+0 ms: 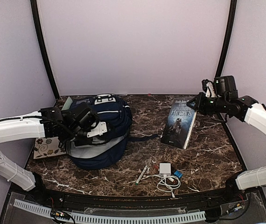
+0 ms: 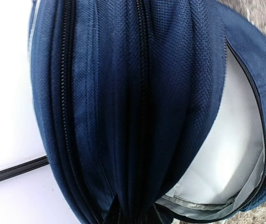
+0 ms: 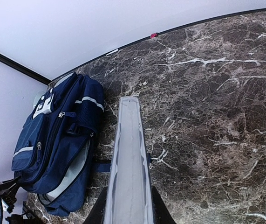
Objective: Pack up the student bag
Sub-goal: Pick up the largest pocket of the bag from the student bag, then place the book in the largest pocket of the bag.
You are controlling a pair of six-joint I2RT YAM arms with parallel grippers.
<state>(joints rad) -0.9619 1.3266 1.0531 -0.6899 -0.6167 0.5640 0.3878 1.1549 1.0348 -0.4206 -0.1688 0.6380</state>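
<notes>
Right up against the left wrist's lens is the navy cloth of the student bag [image 2: 123,93]. Its zip lines run straight away from the left gripper [image 2: 129,216], whose dark fingertips are pressed together on a gathered fold of that cloth. Just to the right of the pinch the bag gapes open, showing pale grey lining [image 2: 230,140]. The bag lies on the dark marble table [image 3: 207,116], directly under and ahead of the left gripper and well off to the left of the right gripper [image 3: 129,212]. The right gripper is clamped on the upper edge of a book [image 3: 130,154], holding it at a slant with the long page edge stretching away from the fingers. Back towards the arm bases, between the two grippers, lie a white charger [image 1: 165,168] with its looped cable and a pen [image 1: 142,175]. A flowered card [image 1: 46,147] sits beneath the left arm.
</notes>
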